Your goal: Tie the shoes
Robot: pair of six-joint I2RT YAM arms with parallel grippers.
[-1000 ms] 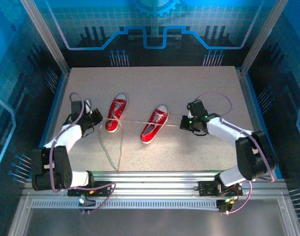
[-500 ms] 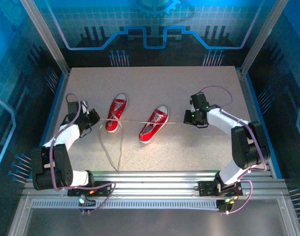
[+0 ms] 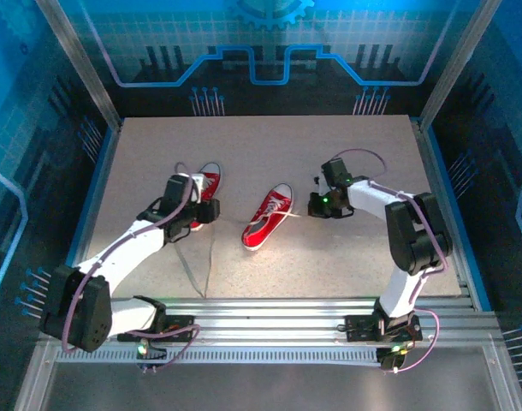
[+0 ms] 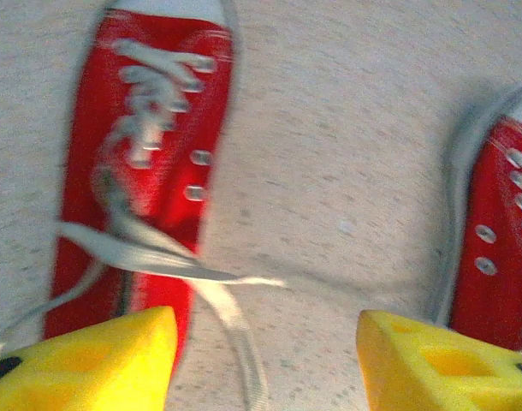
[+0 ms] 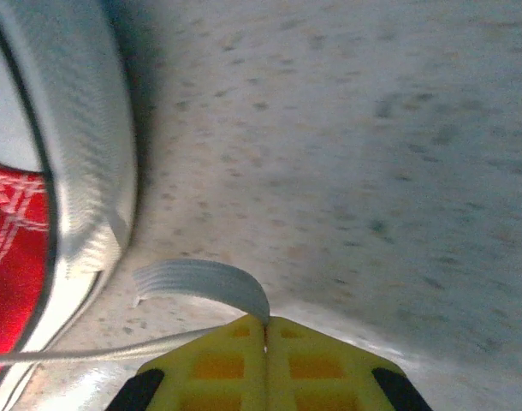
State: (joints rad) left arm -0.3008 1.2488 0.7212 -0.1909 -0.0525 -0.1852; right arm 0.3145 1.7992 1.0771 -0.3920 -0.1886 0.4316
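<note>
**Left fingers spread over left shoe; right fingers pinching a lace end**

Left side, top view. My left arm reaches in from the near-left corner. The left fingers (image 3: 201, 211) sit over the heel end of the left shoe (image 3: 210, 178) and hide that part of it. The shoe lies left of centre on the speckled worktop (image 3: 269, 145), toe pointing away from the arm bases.

Left wrist camera. The yellow fingertips (image 4: 107, 355) stand well spread, and I see nothing clamped between them. A flat lace strand (image 4: 150, 257) crosses the lower part of the left shoe (image 4: 150, 128), then thins out rightward across the worktop. Part of it passes through the gap between the fingertips. This view is a bit blurred.

Near edge, top view. A slack loop (image 3: 192, 265) of white lace trails on the worktop on the near side of the left shoe.

Centre. The right shoe (image 3: 269, 217) lies laces-up, near the left one but apart from it, with its toe angled away and to the right.

Right side. A lace (image 3: 300, 214) runs from the right shoe to the right fingers (image 3: 317, 205), which are close beside the shoe's toe end.

Right wrist camera. The right fingers (image 5: 227, 360) are pressed together on the lace (image 5: 201, 287). Its flat end curls out of the seam. A thin strand leaves to the left toward the white sole of the right shoe (image 5: 73, 171).
</note>
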